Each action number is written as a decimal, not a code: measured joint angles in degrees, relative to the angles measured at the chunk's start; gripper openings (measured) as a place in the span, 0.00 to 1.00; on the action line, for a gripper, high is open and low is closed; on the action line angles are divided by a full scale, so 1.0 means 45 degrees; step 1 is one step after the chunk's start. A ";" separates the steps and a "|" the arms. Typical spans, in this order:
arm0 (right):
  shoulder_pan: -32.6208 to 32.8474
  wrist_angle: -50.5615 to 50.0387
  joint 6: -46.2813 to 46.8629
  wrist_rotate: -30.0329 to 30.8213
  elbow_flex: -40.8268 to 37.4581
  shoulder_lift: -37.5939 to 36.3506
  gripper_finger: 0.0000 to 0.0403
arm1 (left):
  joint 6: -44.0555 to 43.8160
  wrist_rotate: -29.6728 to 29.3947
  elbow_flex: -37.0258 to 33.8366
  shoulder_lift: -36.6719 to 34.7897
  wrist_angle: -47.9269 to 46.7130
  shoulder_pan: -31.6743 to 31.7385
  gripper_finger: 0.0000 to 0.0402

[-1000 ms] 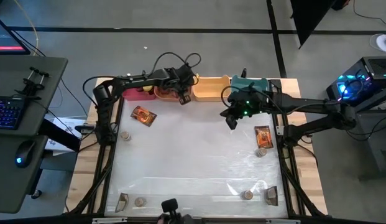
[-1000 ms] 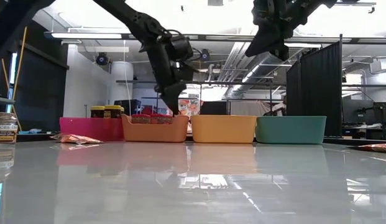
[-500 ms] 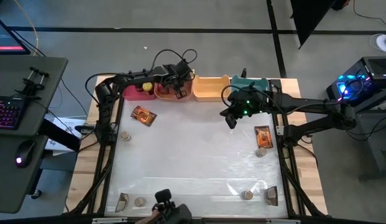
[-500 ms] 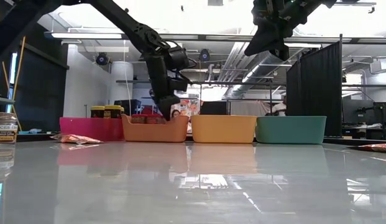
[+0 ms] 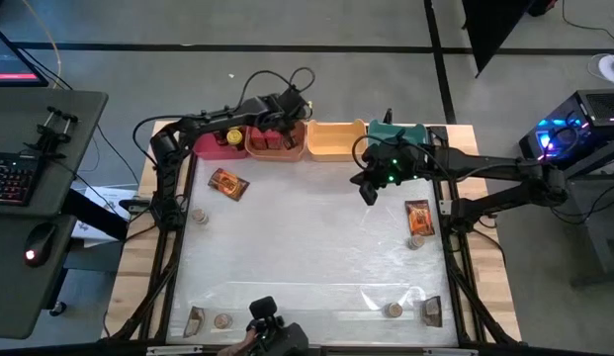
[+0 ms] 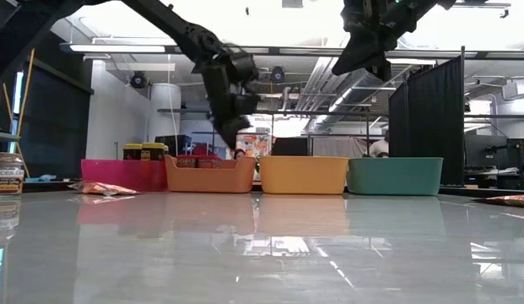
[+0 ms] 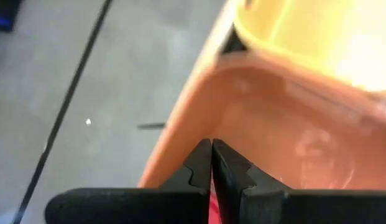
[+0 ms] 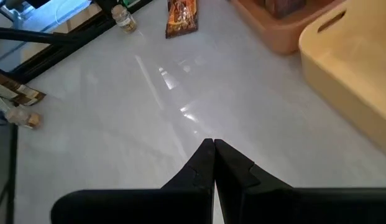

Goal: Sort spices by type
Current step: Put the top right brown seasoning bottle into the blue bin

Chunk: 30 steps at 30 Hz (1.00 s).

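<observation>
My left gripper (image 5: 278, 121) hangs shut above the orange bin (image 5: 272, 146), which holds small red boxes (image 6: 202, 160); its tips (image 7: 211, 146) meet over the bin's wall. My right gripper (image 5: 369, 192) hovers shut over the table in front of the teal bin (image 5: 395, 133), tips together (image 8: 211, 144). Yellow-lidded jars (image 6: 142, 152) stand in the pink bin (image 5: 216, 148). Foil packets (image 5: 227, 184) (image 5: 418, 216) lie flat on the table. Small jars (image 5: 200, 215) (image 5: 415, 240) (image 5: 393, 310) (image 5: 223, 320) stand on it.
The yellow bin (image 5: 334, 141) sits between the orange and teal ones along the far edge. Two more packets (image 5: 194, 319) (image 5: 431, 311) lie near the table's near corners. A dark thing shows at the near edge. Open tabletop lies in the middle.
My left gripper moved from the orange bin's near rim toward the far edge, dipped into the bin, then rose above it.
</observation>
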 joint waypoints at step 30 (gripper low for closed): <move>0.4359 -1.0837 0.3587 -0.0694 0.1699 -0.2000 0.00 | -0.7665 0.7353 -0.8378 -0.8873 0.6397 -0.6118 0.00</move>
